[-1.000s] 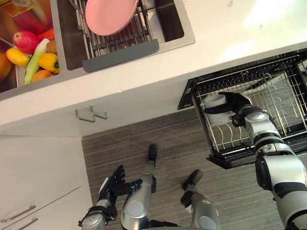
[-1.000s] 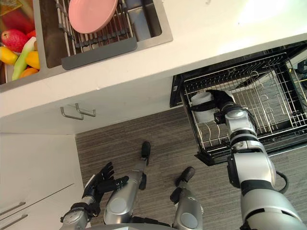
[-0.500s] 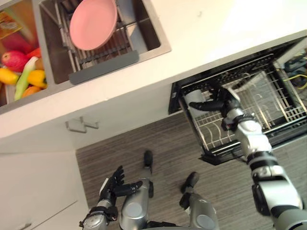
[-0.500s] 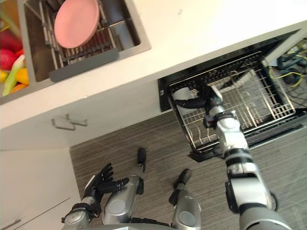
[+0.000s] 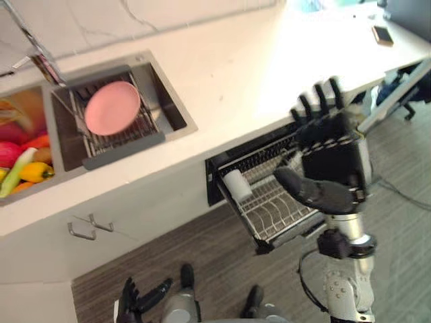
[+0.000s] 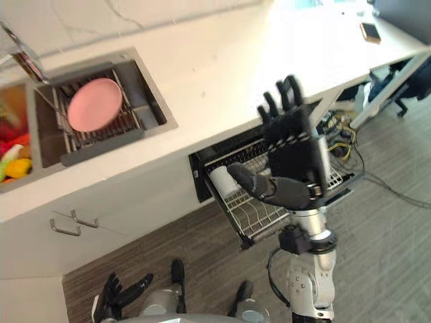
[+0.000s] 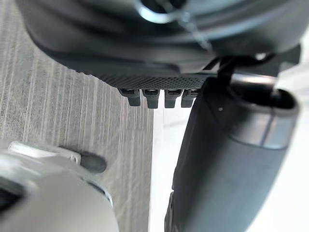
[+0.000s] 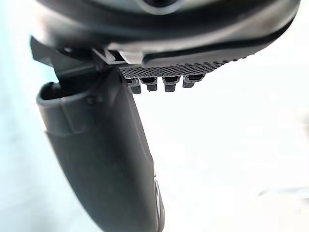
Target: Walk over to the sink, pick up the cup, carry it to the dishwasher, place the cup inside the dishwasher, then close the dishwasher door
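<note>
One cup (image 5: 236, 184) sits in the dishwasher rack (image 5: 273, 214), at its sink-side corner. The right hand (image 5: 330, 151) hovers above, fingers spread and empty. Placing looks done, and closing calls for pushing that rack in.

pulled-out dishwasher rack (image 5: 267, 212) lies open from above; a cup (image 5: 236, 184) stands in its corner.

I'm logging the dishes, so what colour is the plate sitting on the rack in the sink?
The plate is pink, clearest in the left eye view.
</note>
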{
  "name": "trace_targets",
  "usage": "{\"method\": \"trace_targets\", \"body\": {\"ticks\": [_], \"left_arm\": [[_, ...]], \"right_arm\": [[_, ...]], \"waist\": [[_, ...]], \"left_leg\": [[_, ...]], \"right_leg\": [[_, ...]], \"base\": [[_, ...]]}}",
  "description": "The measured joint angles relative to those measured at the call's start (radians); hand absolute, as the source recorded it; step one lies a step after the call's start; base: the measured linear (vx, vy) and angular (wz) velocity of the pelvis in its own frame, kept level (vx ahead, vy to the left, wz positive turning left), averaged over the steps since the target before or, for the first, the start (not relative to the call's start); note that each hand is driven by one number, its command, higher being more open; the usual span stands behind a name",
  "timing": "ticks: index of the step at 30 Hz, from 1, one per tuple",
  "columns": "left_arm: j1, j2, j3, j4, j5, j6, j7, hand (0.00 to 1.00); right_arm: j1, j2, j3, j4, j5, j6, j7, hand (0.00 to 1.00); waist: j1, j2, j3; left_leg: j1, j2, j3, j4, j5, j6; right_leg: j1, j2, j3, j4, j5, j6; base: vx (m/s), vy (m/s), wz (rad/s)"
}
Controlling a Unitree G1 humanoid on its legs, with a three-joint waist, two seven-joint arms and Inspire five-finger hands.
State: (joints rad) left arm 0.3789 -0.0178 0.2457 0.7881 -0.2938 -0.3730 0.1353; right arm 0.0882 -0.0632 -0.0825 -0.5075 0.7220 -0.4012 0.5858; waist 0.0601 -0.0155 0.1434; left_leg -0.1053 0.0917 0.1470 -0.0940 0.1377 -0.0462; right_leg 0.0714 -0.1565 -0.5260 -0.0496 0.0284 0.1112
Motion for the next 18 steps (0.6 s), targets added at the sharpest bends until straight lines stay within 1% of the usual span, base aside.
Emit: {"method": "trace_targets", "body": {"ticks": [1, 2, 3, 4, 5, 6, 7, 8, 9, 10, 11, 12, 13, 14, 15, 16, 17, 18], "left_arm": [[0.003, -0.006, 0.01, 0.001, 0.0, -0.002, 0.003, 1.0], [0.007, -0.015, 0.025, 0.003, 0.0, -0.004, 0.006, 1.0], [0.007, -0.022, 0.037, 0.005, -0.003, -0.007, 0.002, 1.0], [0.007, -0.024, 0.043, 0.007, -0.003, -0.009, -0.005, 1.0], [0.007, -0.028, 0.052, 0.011, 0.002, -0.014, -0.016, 1.0], [0.005, -0.035, 0.063, 0.014, 0.008, -0.017, -0.02, 1.0], [0.008, -0.044, 0.064, 0.018, 0.018, -0.019, -0.019, 1.0], [0.006, -0.042, 0.067, 0.026, 0.022, -0.018, -0.02, 1.0], [0.007, -0.04, 0.072, 0.035, 0.022, -0.016, -0.017, 1.0], [0.01, -0.04, 0.075, 0.042, 0.024, -0.003, -0.006, 1.0], [0.01, -0.04, 0.075, 0.044, 0.028, -0.002, -0.004, 1.0], [0.006, -0.037, 0.073, 0.045, 0.062, 0.001, 0.002, 1.0], [0.007, -0.035, 0.07, 0.045, 0.076, 0.001, 0.004, 1.0], [0.007, -0.023, 0.056, 0.045, 0.1, 0.003, 0.008, 1.0], [0.005, -0.013, 0.038, 0.046, 0.113, 0.012, 0.007, 1.0], [-0.014, 0.03, -0.014, 0.047, 0.141, 0.031, 0.003, 1.0], [-0.027, 0.047, -0.03, 0.047, 0.15, 0.037, 0.002, 1.0], [-0.063, 0.072, -0.057, 0.054, 0.156, 0.054, -0.002, 1.0]], "right_arm": [[-0.011, -0.005, 0.01, -0.005, 0.0, -0.016, -0.004, 1.0], [-0.029, -0.017, 0.02, -0.006, 0.0, -0.04, -0.012, 1.0], [-0.043, -0.033, 0.02, -0.006, -0.006, -0.051, -0.024, 1.0], [-0.049, -0.045, 0.016, -0.004, -0.014, -0.055, -0.036, 1.0], [-0.062, -0.077, -0.007, 0.007, -0.044, -0.061, -0.076, 1.0], [-0.071, -0.105, -0.036, 0.025, -0.06, -0.061, -0.103, 1.0], [-0.079, -0.14, -0.074, 0.057, -0.078, -0.061, -0.141, 1.0], [-0.085, -0.147, -0.102, 0.086, -0.102, -0.055, -0.173, 1.0], [-0.098, -0.144, -0.11, 0.115, -0.127, -0.041, -0.197, 1.0], [-0.108, -0.134, -0.107, 0.142, -0.138, -0.013, -0.21, 1.0], [-0.108, -0.132, -0.107, 0.143, -0.139, -0.007, -0.211, 1.0], [-0.093, -0.13, -0.109, 0.143, -0.139, 0.01, -0.211, 1.0], [-0.084, -0.13, -0.11, 0.142, -0.138, 0.013, -0.211, 1.0], [-0.065, -0.129, -0.116, 0.14, -0.135, 0.016, -0.211, 1.0], [-0.048, -0.127, -0.128, 0.134, -0.135, 0.017, -0.211, 1.0], [-0.014, -0.125, -0.157, 0.117, -0.135, 0.016, -0.212, 1.0], [-0.009, -0.12, -0.164, 0.114, -0.137, 0.017, -0.213, 1.0], [0.009, -0.111, -0.184, 0.097, -0.153, 0.017, -0.227, 1.0]], "waist": [[0.001, 0.0, -0.006], [0.001, 0.001, -0.011], [0.001, 0.0, -0.012], [0.001, -0.001, -0.013], [-0.002, -0.001, -0.015], [-0.006, -0.001, -0.018], [-0.008, 0.011, -0.025], [-0.001, 0.008, -0.024], [0.002, 0.006, -0.024], [0.003, 0.003, -0.023], [0.003, 0.002, -0.023], [-0.005, 0.002, -0.022], [-0.009, 0.004, -0.022], [-0.02, 0.004, -0.021], [-0.028, 0.002, -0.02], [-0.053, 0.0, -0.014], [-0.067, -0.001, -0.006], [-0.093, 0.001, 0.008]], "left_leg": [[0.0, -0.004, 0.002, 0.0, 0.0, 0.001], [0.001, -0.004, 0.023, 0.0, -0.002, 0.003], [0.0, 0.001, 0.092, 0.0, -0.008, 0.014], [0.0, 0.003, 0.138, 0.0, -0.013, 0.021], [0.002, 0.009, 0.253, 0.001, -0.019, 0.035], [0.008, 0.012, 0.338, 0.005, -0.014, 0.045], [0.012, 0.013, 0.403, 0.006, 0.033, 0.068], [0.014, -0.009, 0.377, 0.006, 0.039, 0.076], [0.02, -0.028, 0.361, 0.006, 0.031, 0.087], [0.029, -0.052, 0.345, 0.006, 0.019, 0.103], [0.031, -0.057, 0.342, 0.006, 0.016, 0.104], [0.041, -0.066, 0.328, 0.006, -0.011, 0.105], [0.047, -0.065, 0.324, 0.005, -0.018, 0.108], [0.06, -0.063, 0.315, 0.001, -0.028, 0.108], [0.068, -0.064, 0.306, 0.001, -0.035, 0.109], [0.071, -0.063, 0.266, 0.001, -0.042, 0.114], [0.07, -0.062, 0.245, 0.001, -0.042, 0.114], [0.067, -0.059, 0.197, 0.001, -0.042, 0.115]], "right_leg": [[0.007, -0.002, -0.014, -0.001, -0.002, 0.002], [0.029, -0.008, -0.049, -0.002, -0.008, 0.009], [0.052, -0.014, -0.096, -0.004, -0.012, 0.016], [0.064, -0.021, -0.125, -0.006, -0.011, 0.02], [0.091, -0.04, -0.192, -0.009, -0.009, 0.032], [0.11, -0.054, -0.24, -0.008, -0.008, 0.041], [0.135, -0.067, -0.287, 0.0, -0.01, 0.051], [0.152, -0.087, -0.307, 0.01, -0.013, 0.057], [0.163, -0.106, -0.306, 0.024, -0.013, 0.056], [0.174, -0.134, -0.299, 0.054, -0.013, 0.056], [0.174, -0.14, -0.299, 0.065, -0.012, 0.056], [0.164, -0.173, -0.294, 0.141, -0.012, 0.057], [0.154, -0.189, -0.287, 0.191, -0.012, 0.057], [0.127, -0.226, -0.263, 0.302, -0.011, 0.055], [0.102, -0.254, -0.233, 0.385, -0.003, 0.042], [0.028, -0.279, -0.114, 0.546, 0.008, -0.045], [-0.006, -0.259, -0.033, 0.597, -0.025, -0.055], [-0.052, -0.174, 0.12, 0.626, -0.121, -0.025]], "base": [[0.02, 0.014, 0.72], [0.02, 0.029, 0.91], [0.02, 0.027, 1.05], [0.05, 0.061, 1.34], [0.07, 0.133, 1.4], [0.09, 0.229, 1.73], [0.08, 0.232, 1.48], [0.06, 0.247, 1.18], [0.06, 0.292, 0.81], [0.05, 0.246, 0.47], [0.05, 0.242, 0.38], [0.03, 0.123, 0.19], [0.03, 0.167, 0.2], [0.01, 0.093, 0.15], [0.03, 0.119, 0.44], [0.05, 0.08, 0.59], [0.06, 0.052, 0.94], [0.07, -0.003, 1.02]]}}
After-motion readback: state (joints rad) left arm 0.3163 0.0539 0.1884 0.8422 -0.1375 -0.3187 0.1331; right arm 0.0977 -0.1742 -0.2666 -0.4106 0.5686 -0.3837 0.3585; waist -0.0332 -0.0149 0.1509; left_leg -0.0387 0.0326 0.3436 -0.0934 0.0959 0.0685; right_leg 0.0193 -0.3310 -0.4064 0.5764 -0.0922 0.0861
